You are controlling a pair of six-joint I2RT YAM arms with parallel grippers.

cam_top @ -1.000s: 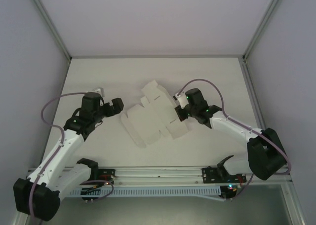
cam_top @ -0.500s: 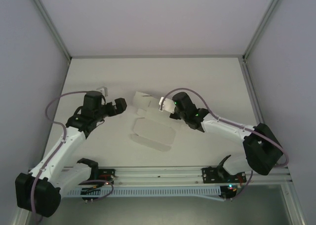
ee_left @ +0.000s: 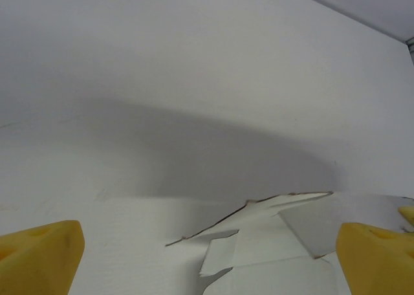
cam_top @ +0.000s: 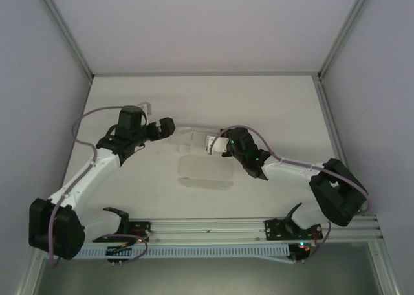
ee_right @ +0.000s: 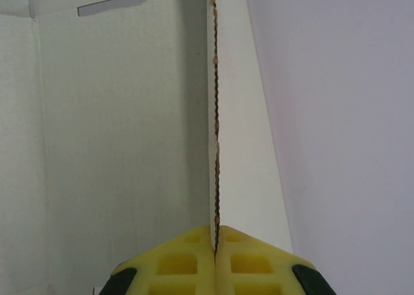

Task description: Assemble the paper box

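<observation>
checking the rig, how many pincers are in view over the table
2. The left pincer stands open just left of the white creased cardboard sheet. The right pincer, on the sheet's right side, is shut on its edge.

No text, label, brand, number or sign can be read anywhere.

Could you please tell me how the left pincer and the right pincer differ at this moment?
The left pincer stands wide open; the right pincer is shut. The left pincer holds nothing, with the box just ahead of it; the right pincer clamps a card edge of the box between its pads. In the top view the left pincer is at the box's left end, the right pincer towards its right. Both have yellow pads.
</observation>
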